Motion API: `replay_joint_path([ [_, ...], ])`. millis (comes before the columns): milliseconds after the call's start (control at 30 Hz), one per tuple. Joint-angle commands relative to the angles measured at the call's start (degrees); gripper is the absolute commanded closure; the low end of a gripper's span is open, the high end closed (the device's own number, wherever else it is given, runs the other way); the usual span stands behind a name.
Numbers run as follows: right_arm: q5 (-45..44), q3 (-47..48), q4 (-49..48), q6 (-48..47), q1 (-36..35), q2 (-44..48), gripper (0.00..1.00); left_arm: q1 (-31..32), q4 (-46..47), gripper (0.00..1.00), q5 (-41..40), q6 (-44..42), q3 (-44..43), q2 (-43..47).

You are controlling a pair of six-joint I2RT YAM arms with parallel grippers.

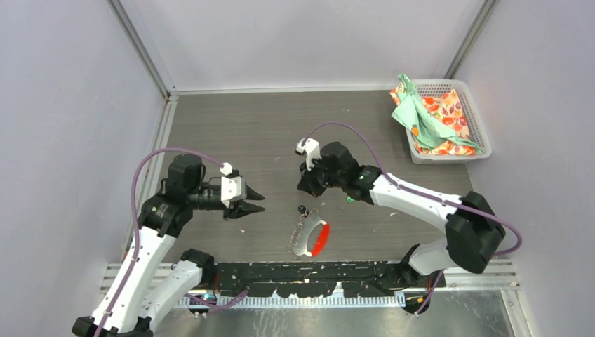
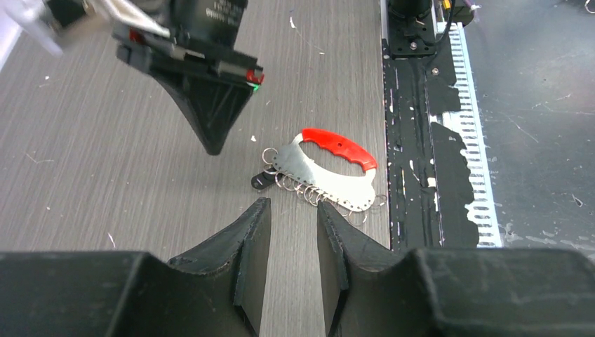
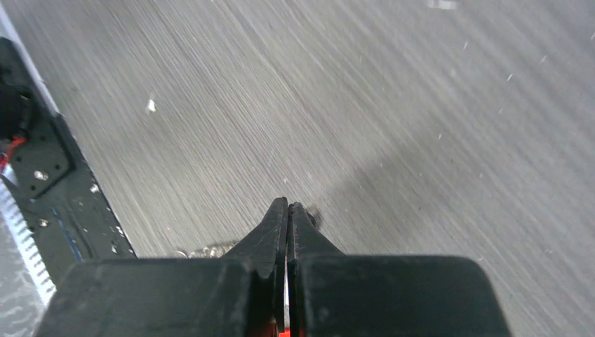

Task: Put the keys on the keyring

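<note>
Task status: not complete, and by appearance barely begun. The keyring [image 2: 330,175] lies flat on the desk [image 1: 231,126], at lower centre of the overhead view between the two arms, its red tab [image 2: 338,146] along the right side and a row of small rings [image 2: 309,193] hanging along its metal edge. The black-tagged key [image 2: 265,180] lies on the desk at the far end of that row, touching or just beside the outermost rings; whether it is threaded cannot be told, but it looks loose. The small green spot by the right forearm is a light on the arm, not a key. The right gripper [image 3: 288,206] is fully closed with its jaws pressed together, its tip pointing down near the black tag, and no key is visible between the fingers. The left gripper [image 2: 293,203] stands partly open with a narrow gap, holds nothing and hovers high above the desk, left of the keyring. Outstanding: secure the keyring, pick up each key and thread it. No key shows as fitted.
</note>
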State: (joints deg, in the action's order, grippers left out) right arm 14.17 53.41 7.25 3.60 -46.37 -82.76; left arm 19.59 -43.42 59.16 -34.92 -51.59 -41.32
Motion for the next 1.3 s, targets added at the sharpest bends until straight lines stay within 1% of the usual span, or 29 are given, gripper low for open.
replay_joint_path([
  [0, -0.42, -0.29, -3.23, -0.33, -0.47, 4.92, 0.99, -0.08, -0.05, 0.68, 0.85, 0.17, -0.7, 0.7],
  [33, -0.24, -0.24, -2.43, -1.02, -0.45, 5.31, 0.97, -0.08, -0.16, 0.68, 0.87, 0.26, -0.77, 0.64],
  [100, 0.15, -0.15, -0.48, -1.56, -0.43, 5.08, 0.7, -0.08, -0.17, 0.68, 1.15, 0.42, -0.86, 0.54],
  [133, 1.4, -0.15, 0.75, -1.99, -0.45, 4.38, 0.61, -0.08, -0.13, 0.68, 1.33, 0.46, -0.88, 0.54],
  [167, 2.66, 0.04, 1.95, -3.01, -0.44, 3.17, 0.54, -0.08, -0.02, 0.68, 1.58, 0.53, -0.95, 0.54],
  [233, 6.33, 0.93, 4.91, -5.82, -0.48, -0.44, 0.45, -0.08, 0.6, 0.68, 1.81, 1.19, -0.97, 0.59],
  [333, 8.97, 1.91, 6.46, -8.28, -0.25, -5.51, 0.39, -0.08, 1.2, 0.68, 1.75, 2.03, -1.05, 0.68],
  [567, 13.49, 3.24, 2.26, -9.33, 1.0, -11.75, 0.37, -0.08, -0.07, 0.68, 1.68, 2.29, -1.47, 1.08],
  [1000, 17.55, 6.24, 5.14, -12.55, 3.73, -19.74, 0.39, -0.08, -0.44, 0.68, 2.13, 2.64, -1.73, 1.38],
  [1067, 18.36, 6.5, 5.4, -12.45, 4.16, -20.55, 0.41, -0.08, -0.49, 0.68, 2.1, 2.66, -1.99, 1.27],
  [1167, 19.38, 7.04, 6.01, -12.06, 4.39, -21.35, 0.53, -0.08, -0.55, 0.69, 2.14, 2.83, -2.19, 1.33],
  [1267, 19.99, 6.91, 5.92, -11.79, 4.44, -21.78, 0.6, -0.08, -0.59, 0.69, 1.98, 2.84, -2.2, 1.62],
])
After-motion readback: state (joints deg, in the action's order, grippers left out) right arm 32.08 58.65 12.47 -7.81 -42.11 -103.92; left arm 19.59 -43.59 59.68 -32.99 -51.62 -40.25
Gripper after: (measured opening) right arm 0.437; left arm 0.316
